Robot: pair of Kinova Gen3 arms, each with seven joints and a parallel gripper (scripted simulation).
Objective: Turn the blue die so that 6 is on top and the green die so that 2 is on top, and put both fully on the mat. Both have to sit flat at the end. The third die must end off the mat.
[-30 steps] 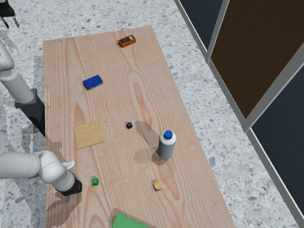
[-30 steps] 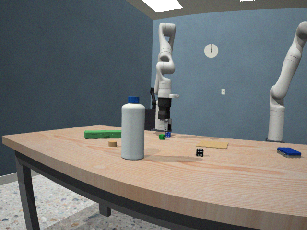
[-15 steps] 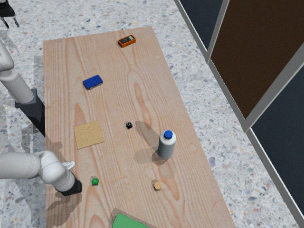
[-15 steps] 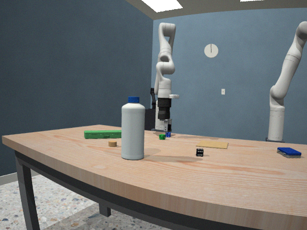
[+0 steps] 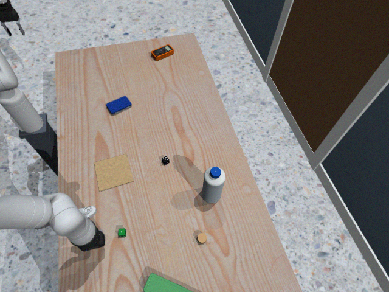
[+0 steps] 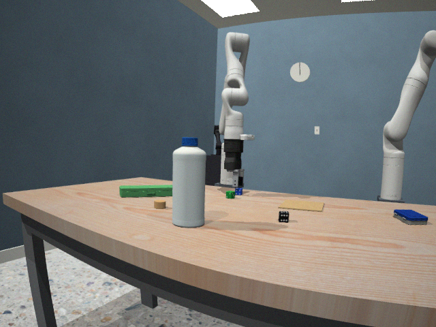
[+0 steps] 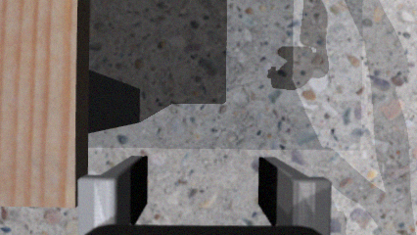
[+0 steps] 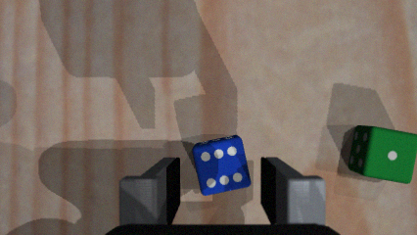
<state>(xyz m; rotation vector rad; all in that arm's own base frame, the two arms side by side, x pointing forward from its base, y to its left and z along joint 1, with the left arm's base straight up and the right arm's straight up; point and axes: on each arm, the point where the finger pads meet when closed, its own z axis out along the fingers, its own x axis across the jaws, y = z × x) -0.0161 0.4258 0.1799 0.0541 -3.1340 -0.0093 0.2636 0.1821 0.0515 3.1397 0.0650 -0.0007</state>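
Bench (image 5: 151, 125) (image 6: 218, 246), pale wood-grained, seen from the top. On it: square tan mat (image 5: 113, 172) (image 6: 302, 205), nothing on it; small black die with white pips (image 5: 165, 160) (image 6: 283, 216), off the mat, where the task wants the third die; small green die (image 5: 121, 232) (image 6: 230, 194) (image 8: 389, 155), one pip up, off the mat. White bottle with blue cap (image 5: 213, 185) (image 6: 189, 186) stands apart from mat and dice, presumably mere clutter.

Exterior view: small blue die with white pips (image 6: 238, 191) (image 8: 221, 165) beside the green die, below the right hand (image 6: 238, 177) (image 8: 220, 180); mat well apart from both.

Left wrist view: left hand (image 7: 203, 191) (image 5: 12, 28), fully open, holding nothing, beyond the bench edge over the floor; no die near it. Probably parked out of the way.

Right wrist view: right hand, about three-quarters open, holding nothing. Blue die just ahead of and between its fingertips, six up, slightly skewed to the fingers; likely lined up for a grasp that keeps the six on top. Green die outside the fingers, at picture right; its one must give way to a two, so a quarter turn seems due.
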